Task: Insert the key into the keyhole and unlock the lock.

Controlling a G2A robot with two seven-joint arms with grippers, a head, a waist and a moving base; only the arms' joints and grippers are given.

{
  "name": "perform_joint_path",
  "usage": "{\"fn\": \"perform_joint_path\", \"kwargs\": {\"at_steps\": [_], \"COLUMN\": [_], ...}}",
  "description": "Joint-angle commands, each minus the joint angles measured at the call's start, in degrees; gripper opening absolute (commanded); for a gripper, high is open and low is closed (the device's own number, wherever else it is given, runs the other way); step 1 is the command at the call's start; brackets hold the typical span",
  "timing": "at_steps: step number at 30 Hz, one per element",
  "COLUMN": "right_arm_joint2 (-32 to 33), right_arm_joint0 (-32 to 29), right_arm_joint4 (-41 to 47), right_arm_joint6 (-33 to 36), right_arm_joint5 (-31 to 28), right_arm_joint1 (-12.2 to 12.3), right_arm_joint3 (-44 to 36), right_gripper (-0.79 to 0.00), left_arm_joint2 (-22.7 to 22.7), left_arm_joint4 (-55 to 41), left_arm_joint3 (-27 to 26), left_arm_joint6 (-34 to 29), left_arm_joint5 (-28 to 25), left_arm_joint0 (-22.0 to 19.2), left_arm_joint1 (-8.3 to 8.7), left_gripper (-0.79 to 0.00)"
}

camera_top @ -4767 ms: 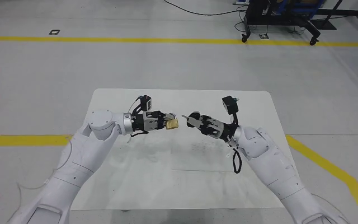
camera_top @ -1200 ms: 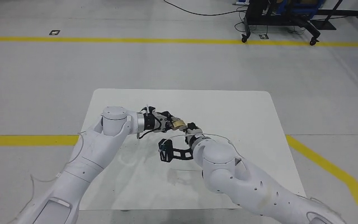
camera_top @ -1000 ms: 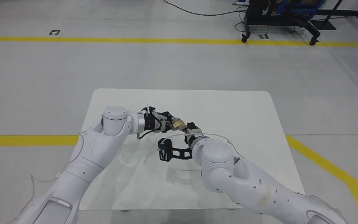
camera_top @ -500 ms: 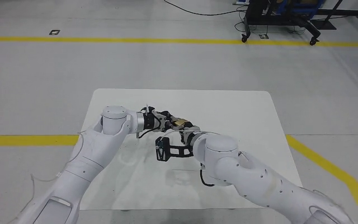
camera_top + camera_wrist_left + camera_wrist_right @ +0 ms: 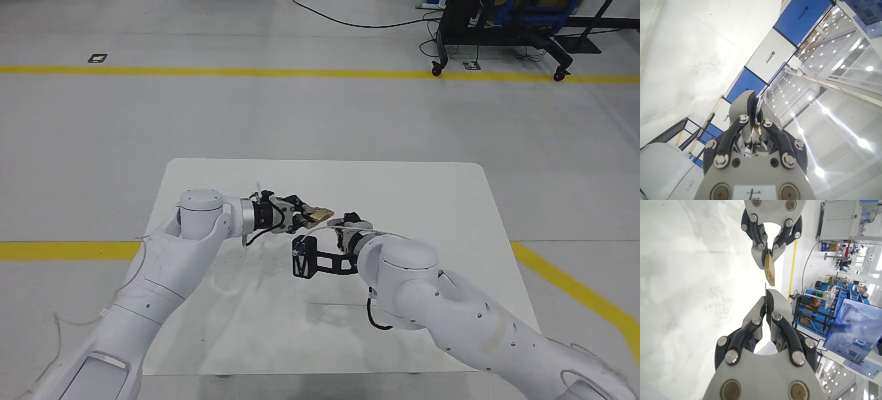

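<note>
Your left gripper point(image 5: 303, 213) is clamped on the top of the brass padlock point(image 5: 320, 214), and it holds it in the air over the far half of the desk point(image 5: 440, 190), about midway between the left and right edges. In the right wrist view you see that left gripper point(image 5: 768, 255) head on. Its fingers pinch the upper end of the padlock point(image 5: 769, 269), and the brass body sticks out past the fingertips toward your other arm. The keyhole point(image 5: 770, 277) sits in the padlock's free end and is uncovered.

Your right gripper point(image 5: 345, 222) faces the padlock from the desk's right side, fingertip to fingertip with the left one. In its own wrist view the right gripper point(image 5: 767, 298) is closed on the key point(image 5: 765, 289), and only a thin edge of the blade pokes out beyond the fingers. The blade tip lies just beside the lower corner of the padlock, a little off to one side of the keyhole and not in it. You cannot tell from these views whether the tip touches the brass.

In the left wrist view the left gripper point(image 5: 757, 106) has its fingers pressed together on a sliver of bright metal.

As for writing, a white label point(image 5: 754, 192) with a dark mark sits on the left wrist plate. Blue and white wall panels point(image 5: 770, 56) carry small print. A lit screen point(image 5: 853, 332) stands in the room behind.
</note>
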Motion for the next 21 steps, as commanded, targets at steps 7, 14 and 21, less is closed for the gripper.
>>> {"fn": "perform_joint_path", "kwargs": {"at_steps": [7, 14, 21], "right_arm_joint2": [-5.89, -9.75, -12.67], "right_arm_joint0": [4.24, 8.51, 11.46], "right_arm_joint4": [-1.83, 1.7, 3.12], "right_arm_joint6": [3.64, 6.02, 8.45], "right_arm_joint5": [3.64, 6.02, 8.45], "right_arm_joint1": [-0.16, -0.43, -0.22], "right_arm_joint3": [1.28, 2.87, 3.6], "right_gripper": [-0.785, -0.785, -0.785], "left_arm_joint2": [0.15, 0.07, 0.32], "left_arm_joint4": [0.15, 0.34, 0.53], "left_arm_joint3": [0.09, -0.03, -0.12], "left_arm_joint6": [0.04, -0.06, 0.07], "left_arm_joint5": [0.51, 0.73, 1.34], "left_arm_joint0": [-0.06, 0.01, 0.05], "left_arm_joint1": [-0.11, -0.13, -0.22], "left_gripper": [-0.785, -0.785, -0.785]}}
